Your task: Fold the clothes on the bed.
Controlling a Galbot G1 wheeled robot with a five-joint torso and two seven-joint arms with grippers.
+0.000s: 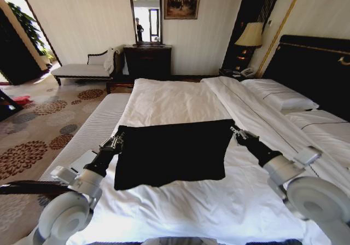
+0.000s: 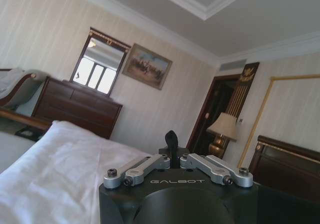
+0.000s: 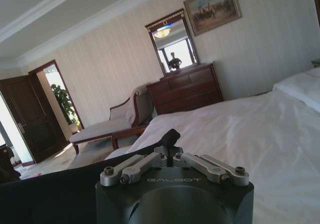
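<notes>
The clothes [image 1: 172, 152], a black T-shirt, hang as a flat dark rectangle above the white bed [image 1: 180, 100]. My left gripper [image 1: 116, 141] is at the shirt's upper left corner, and my right gripper [image 1: 235, 130] is at its upper right corner. The top edge runs straight between them. In the left wrist view the left gripper [image 2: 171, 140] has its fingers pressed together over the white bedding [image 2: 55, 164]. The right wrist view shows the right gripper [image 3: 172, 135] shut at the edge of the black cloth [image 3: 45, 194], with the bed [image 3: 260, 129] beyond.
White pillows [image 1: 279, 97] and a dark headboard [image 1: 317, 64] are on the right. A lamp [image 1: 250, 35] stands in the far right corner. A dark dresser [image 1: 147, 62] and a pale chaise bench [image 1: 82, 69] are beyond the bed. Patterned carpet [image 1: 38, 130] lies to the left.
</notes>
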